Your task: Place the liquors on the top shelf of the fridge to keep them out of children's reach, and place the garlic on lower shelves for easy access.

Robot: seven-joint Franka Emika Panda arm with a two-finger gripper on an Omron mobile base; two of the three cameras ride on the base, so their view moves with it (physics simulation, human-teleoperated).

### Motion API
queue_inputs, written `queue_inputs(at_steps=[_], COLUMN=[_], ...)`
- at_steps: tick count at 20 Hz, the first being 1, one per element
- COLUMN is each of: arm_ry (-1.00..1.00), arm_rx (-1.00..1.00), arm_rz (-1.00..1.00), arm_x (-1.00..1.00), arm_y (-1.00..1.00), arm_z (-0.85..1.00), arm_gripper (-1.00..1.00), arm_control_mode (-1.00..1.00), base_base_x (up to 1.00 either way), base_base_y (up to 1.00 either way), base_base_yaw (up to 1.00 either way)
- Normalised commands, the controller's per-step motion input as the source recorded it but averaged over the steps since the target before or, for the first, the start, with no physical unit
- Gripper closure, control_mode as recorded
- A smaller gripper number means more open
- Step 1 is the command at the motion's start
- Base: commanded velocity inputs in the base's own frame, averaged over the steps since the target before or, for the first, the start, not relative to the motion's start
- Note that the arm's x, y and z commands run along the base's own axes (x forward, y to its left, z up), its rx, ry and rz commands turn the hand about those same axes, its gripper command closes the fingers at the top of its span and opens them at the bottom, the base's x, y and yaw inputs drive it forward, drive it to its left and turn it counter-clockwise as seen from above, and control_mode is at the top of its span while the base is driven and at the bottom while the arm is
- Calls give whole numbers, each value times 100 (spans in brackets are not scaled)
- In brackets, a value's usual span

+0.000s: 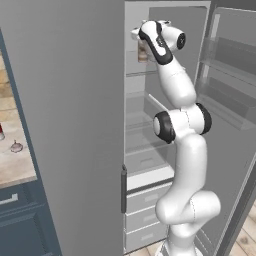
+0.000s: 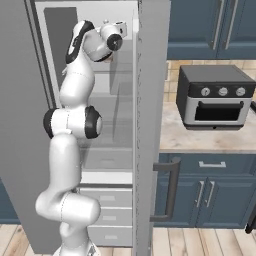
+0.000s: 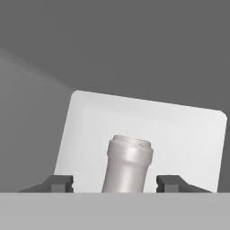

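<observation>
My gripper (image 3: 114,183) is high inside the open fridge (image 1: 75,100) and stands open. The grey neck of a liquor bottle (image 3: 128,164) rises between the two fingertips (image 3: 58,183), with a gap on each side. The bottle stands on the pale top shelf (image 3: 188,134). In the left base view the brownish bottle (image 1: 142,54) shows just below the hand, above the top shelf's edge (image 1: 134,74). The garlic (image 1: 16,147) lies on the counter far to the left, with a bit of red (image 1: 1,132) from another object at the picture's edge beside it.
Lower glass shelves (image 1: 137,127) and white drawers (image 1: 142,200) sit below the arm. The right fridge door (image 2: 150,125) with its bins (image 1: 225,65) stands open close beside the arm. A toaster oven (image 2: 215,97) rests on the counter over blue cabinets (image 2: 210,192).
</observation>
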Motion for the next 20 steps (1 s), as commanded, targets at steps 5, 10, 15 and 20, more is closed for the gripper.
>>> queue_inputs(at_steps=[5,10,15,20], arm_ry=[0,0,0,0], arm_rx=[-3,-6,-4,-3], arm_rz=[0,0,0,-5], arm_x=[-15,-27,0,-6], arm_y=[0,0,0,0], arm_z=[0,-4,-11,-3], arm_gripper=[-100,-100,-100,-100], arm_control_mode=[-100,-100,-100,-100], base_base_x=[0,0,0,0], base_base_y=[0,0,0,0], base_base_yaw=[0,0,0,0])
